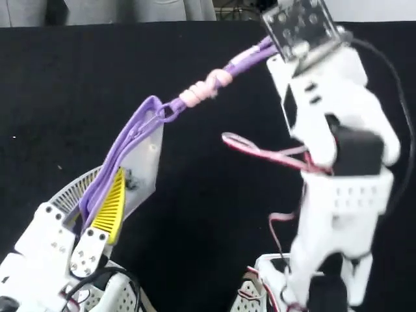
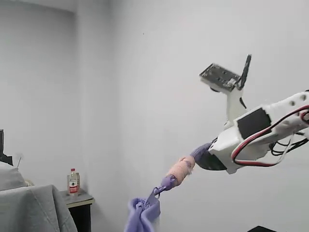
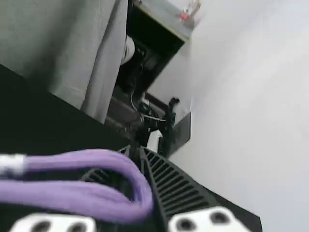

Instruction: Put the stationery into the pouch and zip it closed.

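The pouch [image 1: 146,162], translucent with purple trim, hangs lifted above the black table [image 1: 58,91]. My left gripper [image 1: 97,187] at the lower left is shut on its purple edge beside the yellow finger [image 1: 112,205]. A purple strap [image 1: 244,60] with a pink wrapped knot [image 1: 205,88] runs taut from the pouch up to my right gripper [image 1: 273,51], raised at the upper right and shut on it. The left wrist view shows the pouch's purple corner [image 2: 142,215], the pink knot [image 2: 179,169] and the right gripper [image 2: 206,157]. The strap [image 3: 82,193] crosses the right gripper's [image 3: 142,200] black ridged finger [image 3: 169,186].
Loose red and white cables [image 1: 260,153] loop out from the right arm [image 1: 338,162] over the table's middle. The bases of both arms stand along the near edge. A grey curtain [image 1: 130,10] hangs behind the table's far edge.
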### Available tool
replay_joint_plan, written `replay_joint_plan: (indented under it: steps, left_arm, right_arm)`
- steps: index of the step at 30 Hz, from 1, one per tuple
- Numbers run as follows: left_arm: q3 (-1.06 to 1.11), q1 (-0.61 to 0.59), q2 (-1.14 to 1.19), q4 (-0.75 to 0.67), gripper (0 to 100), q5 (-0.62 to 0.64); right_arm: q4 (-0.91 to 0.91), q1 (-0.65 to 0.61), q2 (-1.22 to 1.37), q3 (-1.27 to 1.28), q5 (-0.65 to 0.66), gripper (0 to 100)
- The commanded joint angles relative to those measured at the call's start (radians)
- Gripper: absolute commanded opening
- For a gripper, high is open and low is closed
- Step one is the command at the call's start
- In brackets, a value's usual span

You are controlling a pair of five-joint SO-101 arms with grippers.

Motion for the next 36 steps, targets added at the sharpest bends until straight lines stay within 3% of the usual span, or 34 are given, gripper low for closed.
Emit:
replay_joint_plan:
  steps: [1, 9, 16, 21, 24, 30, 36]
  left_arm:
    - [-0.082, -0.007, 0.008, 0.0, 3, -0.014]
    - [-0.076, -0.007, 0.008, 0.0, 3, -0.014]
    - [-0.071, -0.007, 0.008, -0.009, 3, -0.014]
    - [-0.081, -0.019, 0.008, -0.048, 3, -0.009]
    - [-0.073, -0.11, 0.008, -0.095, 3, -0.003]
    - [-0.081, -0.228, 0.008, -0.175, 3, 0.11]
    - [-0.082, -0.229, 0.008, -0.255, 3, 0.167]
  right_arm:
    - [-0.023, 0.057, 0.13, -0.116, 0.003, 1.1]
    - [0.009, 0.121, 0.226, -0.208, 0.002, 1.1]
    - [0.172, 0.032, 0.148, -0.292, -0.003, 1.3]
    - [0.288, -0.094, 0.013, -0.351, -0.15, 15.5]
    - [0.353, -0.244, -0.09, -0.352, -0.167, 23.6]
    - [0.396, -0.58, -0.234, -0.26, -0.175, 22.0]
    - [0.298, -0.69, -0.269, -0.062, -0.172, 22.1]
